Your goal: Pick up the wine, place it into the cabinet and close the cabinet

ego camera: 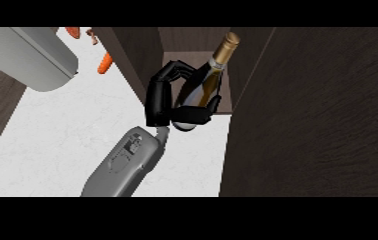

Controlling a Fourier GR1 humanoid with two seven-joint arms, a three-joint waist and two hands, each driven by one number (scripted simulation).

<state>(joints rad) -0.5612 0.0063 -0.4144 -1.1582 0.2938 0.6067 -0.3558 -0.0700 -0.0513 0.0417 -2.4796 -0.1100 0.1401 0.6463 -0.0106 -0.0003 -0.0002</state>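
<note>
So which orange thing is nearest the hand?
The lowest orange piece, beside the cabinet wall; the others lie higher, farther from the left hand.

The dark glass wine bottle (pixel 201 86) leans into the dark wooden cabinet's (pixel 310 109) opening, black hand (pixel 164 96) wrapped round it, with the white marble counter (pixel 66 134) and grey rounded appliance (pixel 37 59) lying to the left.

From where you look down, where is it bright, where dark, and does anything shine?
Head view: the white counter is brightly lit; the dark cabinet and its door stay dim; a pale highlight runs along the wine bottle, and its gold foil top catches light; the black hand shows little detail.
</note>
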